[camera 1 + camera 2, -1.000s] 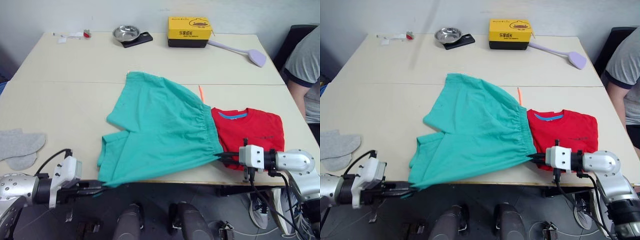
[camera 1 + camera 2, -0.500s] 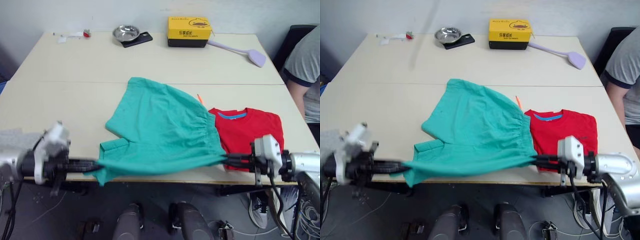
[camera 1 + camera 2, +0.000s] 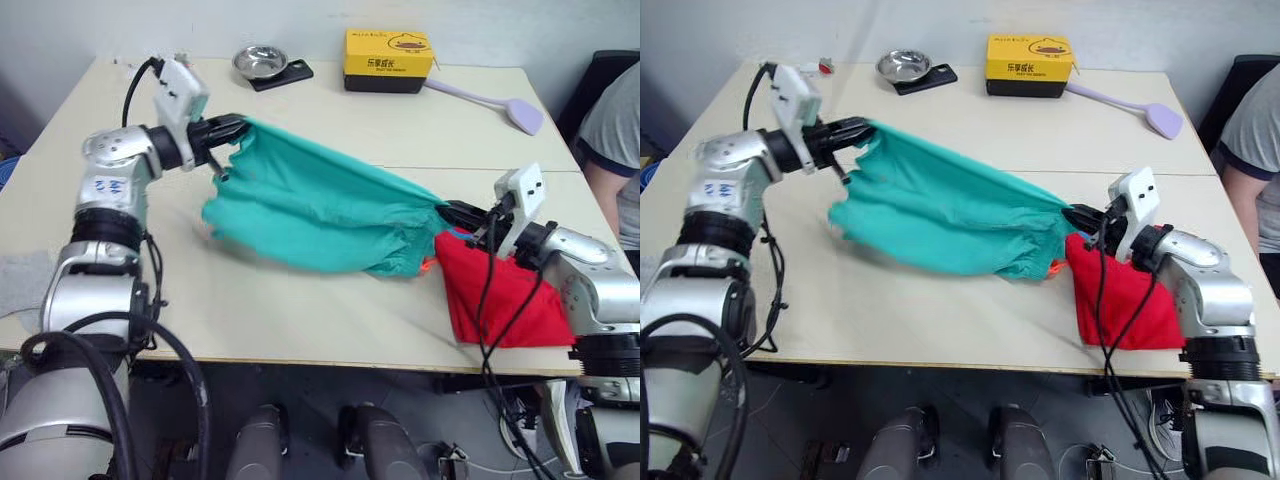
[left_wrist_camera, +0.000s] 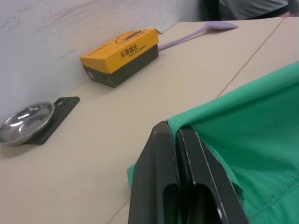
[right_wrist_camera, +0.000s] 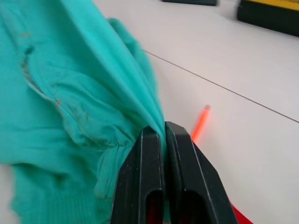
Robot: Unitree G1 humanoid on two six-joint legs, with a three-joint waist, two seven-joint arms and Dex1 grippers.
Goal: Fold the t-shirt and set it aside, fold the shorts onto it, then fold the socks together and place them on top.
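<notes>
The beige tabletop [image 3: 300, 310] carries everything, with a seam line running left to right across its middle. Over its centre the teal-green shorts [image 3: 320, 205] hang stretched between the two hands, lifted at both ends and sagging onto the tabletop in the middle. The left hand [image 3: 232, 128] is raised at the far left, its two black fingers pressed together on one edge of the shorts; in the left wrist view the green cloth [image 4: 243, 121] comes out from between the closed fingers [image 4: 163, 177]. The right hand [image 3: 1077, 214] is lower, at the right, its fingers clamped on the gathered waistband end of the shorts; the right wrist view shows the cloth pinched between the fingers [image 5: 149, 182], with an orange stick [image 5: 199, 123] lying on the tabletop just beyond.

The red t-shirt [image 3: 500, 300] lies folded at the near right of the tabletop, directly below and beside the right hand, its left edge touching the drooping waistband. A light-grey sock [image 3: 18, 275] rests at the near left edge, well apart from both hands.

Along the far edge sit a yellow and black box [image 3: 389, 60], a lilac flat-headed tool [image 3: 495, 102] to its right, and a small steel bowl [image 3: 259, 62] on a black slab to its left. A person's arm in a grey sleeve [image 3: 612, 130] shows at the right edge.
</notes>
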